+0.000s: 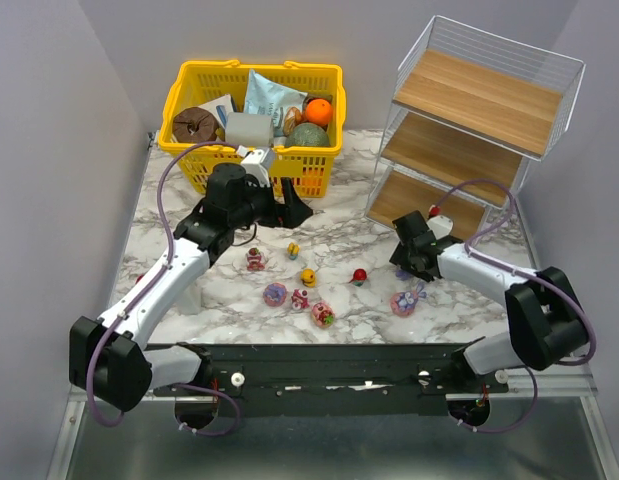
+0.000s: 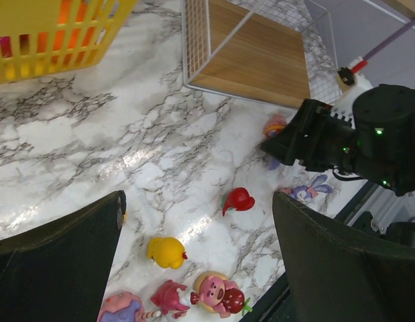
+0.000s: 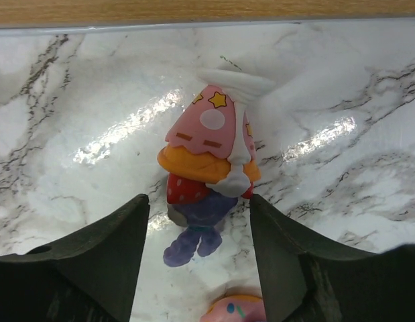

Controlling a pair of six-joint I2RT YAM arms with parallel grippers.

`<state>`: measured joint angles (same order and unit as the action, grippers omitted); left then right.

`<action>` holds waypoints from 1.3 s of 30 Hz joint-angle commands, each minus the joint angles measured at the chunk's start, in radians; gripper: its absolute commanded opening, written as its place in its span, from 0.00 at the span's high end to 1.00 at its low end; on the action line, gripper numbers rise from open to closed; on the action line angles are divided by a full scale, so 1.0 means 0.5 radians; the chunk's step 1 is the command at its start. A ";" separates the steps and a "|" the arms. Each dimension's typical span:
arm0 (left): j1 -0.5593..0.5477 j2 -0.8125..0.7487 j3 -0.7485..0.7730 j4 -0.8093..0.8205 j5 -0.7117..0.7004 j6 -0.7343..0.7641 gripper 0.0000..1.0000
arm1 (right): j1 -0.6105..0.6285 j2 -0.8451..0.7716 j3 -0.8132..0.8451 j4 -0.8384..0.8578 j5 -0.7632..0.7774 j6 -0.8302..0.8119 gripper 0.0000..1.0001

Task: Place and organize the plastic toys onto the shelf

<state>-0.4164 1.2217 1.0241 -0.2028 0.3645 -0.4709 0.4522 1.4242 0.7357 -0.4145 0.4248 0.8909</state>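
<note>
Poster: grip is the weak spot imo. Right claw (image 3: 199, 215) is open a fair way, fingers either side of the pink star toy (image 3: 210, 144) but not pinching it, so it's got nothing. Toy's lying on its side on the counter (image 1: 339, 235), just in front of the bottom board of the shelf (image 1: 479, 100). If the claw shuts on the skinny purple legs instead of the body, I'd bet it pivots or squirts out.

Reply: yep, and that counter's glossy marble-look w/ lots of glare, prob slick, so a nudge could send it skidding. Another pink toy (image 3: 237, 310) sits right by the fingers too, easy to bump. Left claw (image 2: 198, 201) is wide open w/ nothing in it, up over the yellow duck (image 2: 167, 251) and the red one (image 2: 239, 200).

Poster: shelf boards are level but there's wire round them, so a toy could snag going in. No toys on it that I can see.

Reply: room's tight. Plain pale walls on 3 sides, shelf far right, yellow basket (image 1: 319, 170) at the back just left of centre.
</note>
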 commanded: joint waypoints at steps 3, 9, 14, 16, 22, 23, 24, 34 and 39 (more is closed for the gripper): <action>-0.112 0.069 -0.002 0.120 0.084 0.052 0.01 | 0.010 0.210 0.115 -0.061 -0.061 0.037 0.44; -0.115 0.085 0.004 0.129 0.017 0.006 0.01 | 0.010 0.088 0.139 -0.052 -0.079 -0.085 0.91; -0.115 0.100 0.029 0.129 0.004 0.024 0.01 | 0.010 -0.062 0.231 -0.122 -0.333 -0.284 0.99; -0.118 0.094 0.035 0.129 0.016 0.067 0.01 | 0.010 -0.176 0.329 -0.235 -0.493 -0.377 0.99; -0.140 -0.001 -0.011 0.236 0.136 0.233 0.01 | 0.010 -0.492 0.593 -0.597 -1.244 -0.447 0.99; -0.155 -0.041 -0.023 0.264 0.148 0.245 0.01 | 0.010 -0.511 0.624 -0.643 -1.437 -0.447 0.99; -0.192 -0.065 -0.054 0.298 0.230 0.270 0.01 | 0.010 -0.532 0.648 -0.714 -1.548 -0.466 0.99; -0.554 -0.372 0.078 0.039 0.761 0.770 0.02 | 0.065 -0.682 0.891 -1.128 -2.448 -0.637 0.99; -0.682 -0.320 0.356 -0.495 1.041 1.195 0.02 | 0.099 -0.768 0.894 -1.156 -2.843 -0.613 0.99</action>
<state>-0.7109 1.0473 1.1007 -0.2260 0.7200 -0.0719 0.4858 1.0840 1.1465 -0.9272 -0.7498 0.6018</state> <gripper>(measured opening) 0.981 0.024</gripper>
